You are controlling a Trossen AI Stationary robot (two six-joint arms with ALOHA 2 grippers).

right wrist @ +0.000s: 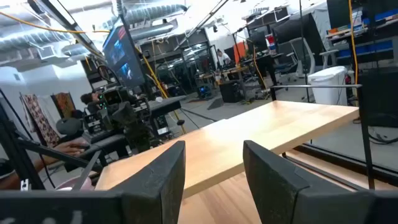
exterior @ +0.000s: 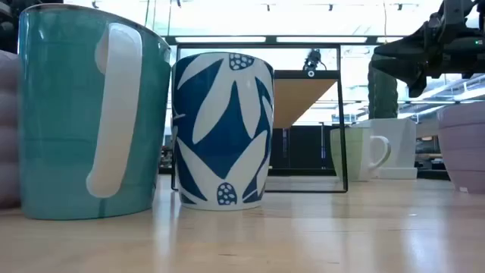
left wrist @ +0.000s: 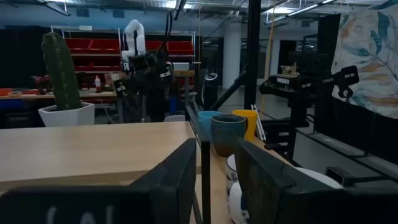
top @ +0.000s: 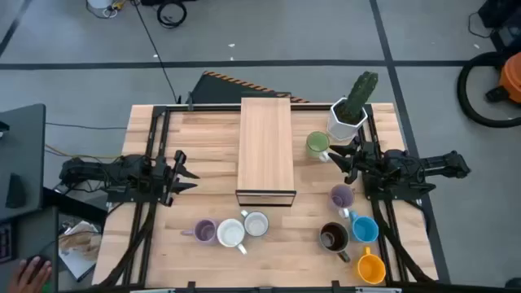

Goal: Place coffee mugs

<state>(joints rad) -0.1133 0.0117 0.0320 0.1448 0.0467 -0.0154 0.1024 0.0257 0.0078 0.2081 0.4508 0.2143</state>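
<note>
Eight coffee mugs stand on the table on their bases. At the near left are a lilac one (top: pixel 203 232), a white one (top: pixel 230 233) and a pale grey one (top: pixel 256 223). On the right are a light green (top: pixel 317 145), a lilac (top: pixel 342 196), a dark brown (top: pixel 334 238), a blue (top: pixel 365 229) and an orange mug (top: pixel 371 267). My left gripper (top: pixel 187 171) hovers open left of the wooden shelf (top: pixel 264 150), with nothing between its fingers (left wrist: pixel 180 174). My right gripper (top: pixel 340 161) is open just beside the green mug, with nothing in it (right wrist: pixel 214 152).
The wooden shelf on a black frame stands mid-table between the arms. A white angular pot with a green cactus (top: pixel 352 110) sits at the far right, close behind my right gripper. A person's hand (top: pixel 32 273) shows off the table's near left corner.
</note>
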